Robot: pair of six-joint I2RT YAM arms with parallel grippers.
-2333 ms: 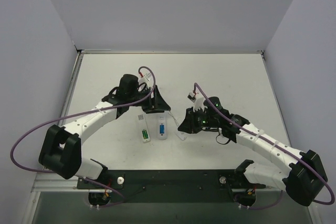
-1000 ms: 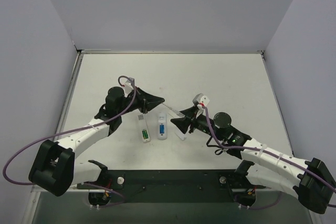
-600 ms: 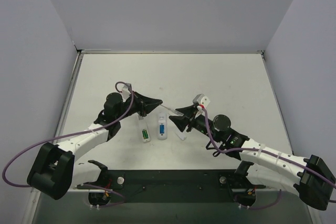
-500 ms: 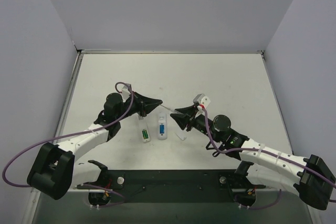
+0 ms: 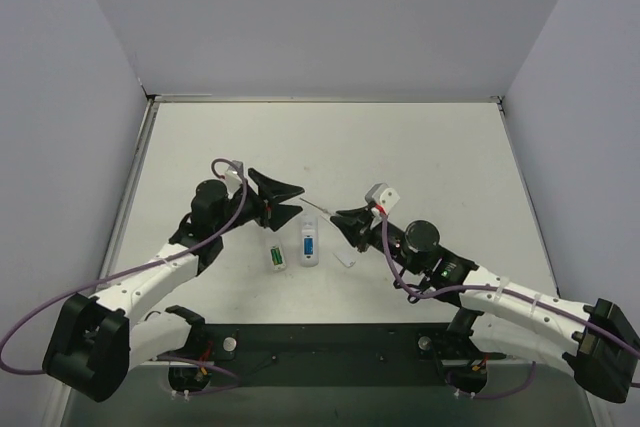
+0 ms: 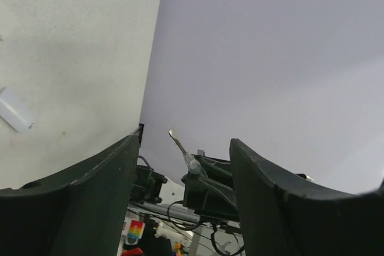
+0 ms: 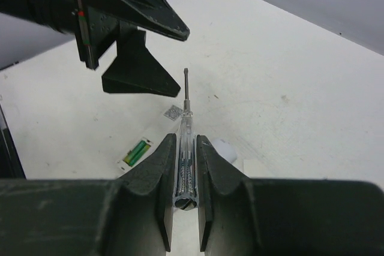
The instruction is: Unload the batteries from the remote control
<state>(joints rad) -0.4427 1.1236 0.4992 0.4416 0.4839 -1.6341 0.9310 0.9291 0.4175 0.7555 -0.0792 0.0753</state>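
Observation:
Two small white remotes lie side by side with their battery bays open. The left remote (image 5: 276, 256) holds the green batteries (image 5: 276, 259), which also show in the right wrist view (image 7: 135, 153). The right remote (image 5: 309, 246) holds the blue batteries (image 5: 309, 243). My right gripper (image 5: 347, 218) is shut on a clear-handled screwdriver (image 7: 184, 148). It holds the screwdriver above the table with the tip pointing at my left gripper (image 5: 284, 197). The left gripper is open and empty, raised and tilted just behind the remotes. It faces the screwdriver tip (image 6: 174, 136).
A loose white cover piece (image 5: 343, 257) lies right of the blue-battery remote, under the right gripper. A small printed label (image 7: 174, 111) lies on the far end of the green-battery remote. Grey walls enclose the white table (image 5: 420, 147).
My left arm has drawn back toward its base and its open gripper has tipped up to face the right gripper. The right gripper with the screwdriver has shifted slightly; the remotes have not moved.

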